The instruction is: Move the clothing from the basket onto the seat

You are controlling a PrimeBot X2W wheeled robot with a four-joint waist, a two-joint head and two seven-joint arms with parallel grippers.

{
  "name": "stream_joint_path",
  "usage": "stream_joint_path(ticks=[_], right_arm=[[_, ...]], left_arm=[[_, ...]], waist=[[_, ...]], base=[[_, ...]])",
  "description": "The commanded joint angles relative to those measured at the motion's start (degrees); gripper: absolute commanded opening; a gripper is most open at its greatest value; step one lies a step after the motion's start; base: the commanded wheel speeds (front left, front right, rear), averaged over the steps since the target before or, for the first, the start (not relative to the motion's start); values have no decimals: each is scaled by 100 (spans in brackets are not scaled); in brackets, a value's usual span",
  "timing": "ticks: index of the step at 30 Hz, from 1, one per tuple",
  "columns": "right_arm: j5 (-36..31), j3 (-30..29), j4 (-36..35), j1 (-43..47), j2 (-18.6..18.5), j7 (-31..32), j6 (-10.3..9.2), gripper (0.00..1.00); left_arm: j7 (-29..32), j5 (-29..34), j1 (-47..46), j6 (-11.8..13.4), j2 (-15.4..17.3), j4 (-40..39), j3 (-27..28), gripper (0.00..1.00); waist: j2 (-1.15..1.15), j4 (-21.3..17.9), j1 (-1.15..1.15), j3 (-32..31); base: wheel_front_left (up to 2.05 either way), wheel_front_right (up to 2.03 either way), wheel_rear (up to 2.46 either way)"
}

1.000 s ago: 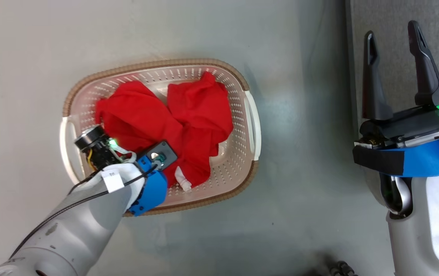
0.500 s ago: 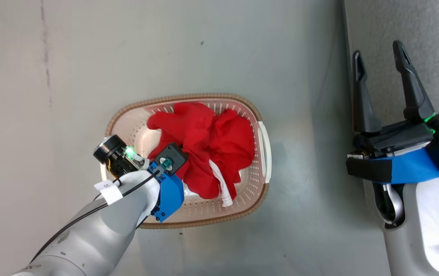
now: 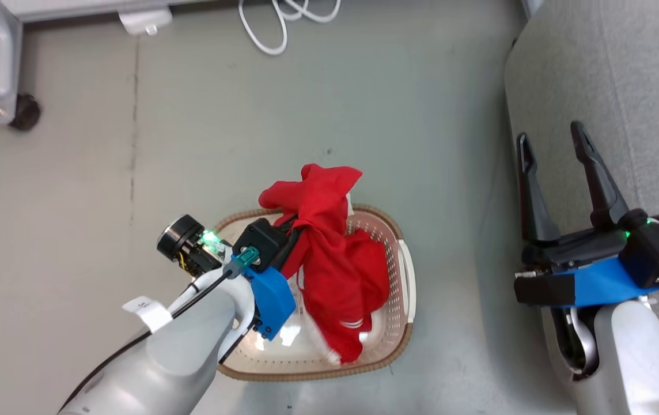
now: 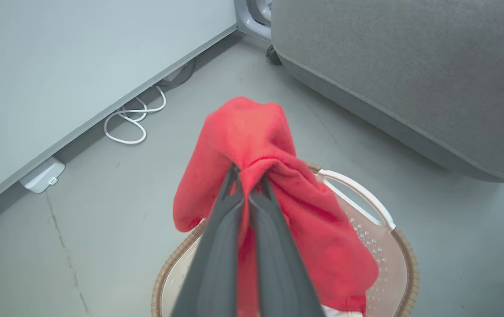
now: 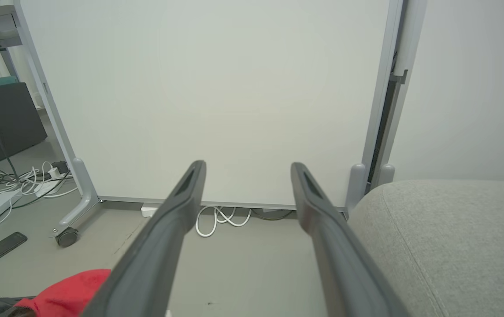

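One basket (image 3: 306,374) on grey floor (image 3: 191,144) near seat (image 3: 623,86)

Forearm shells (image 3: 174,357): pale grey. Blue wrist bracket (image 3: 272,297) on each arm; green lamp (image 3: 209,236) lit beside the bracket. Black cable (image 3: 197,286) with white tag (image 3: 148,311) behind the bracket. Fingers of left tool (image 4: 249,176) and right tool (image 3: 549,132): long, dark, tapered.

Bare floor (image 3: 450,144) lies open between basket (image 3: 409,288) and seat (image 3: 623,69)

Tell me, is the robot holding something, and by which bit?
The left gripper has its jaws shut on a bunched fold of the red clothing, which hangs over the basket. The right gripper is open and empty.
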Motion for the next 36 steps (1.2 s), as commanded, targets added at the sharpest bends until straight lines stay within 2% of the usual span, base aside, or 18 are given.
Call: stream_joint_path(ticks=[1, 11, 20, 27, 36], right_arm=[[45, -3, 33, 117, -18, -20, 3, 100], [178, 85, 195, 571, -19, -20, 3, 100], [261, 106, 297, 963, -19, -20, 3, 100], [360, 138, 342, 1217, -18, -19, 3, 100], [439, 153, 350, 1402, -18, -19, 3, 100]], left_arm=[[-28, 74, 135, 64, 59, -178, 158, 0], [-29, 378, 820, 119, 162, -1395, 1454, 0], [-29, 584, 1092, -21, 165, -2099, 2396, 0], [-29, 562, 1218, -131, 167, -2363, 2645, 0], [-29, 535, 1313, -189, 185, -2434, 2612, 0]], waist=[[0, 73, 1, -318], [0, 110, 1, -1147], [0, 144, 1, -1705], [0, 108, 1, -2069], [0, 65, 1, -2301]], base=[[0, 0, 0], [0, 0, 0], [0, 0, 0], [0, 0, 0], [0, 0, 0]])
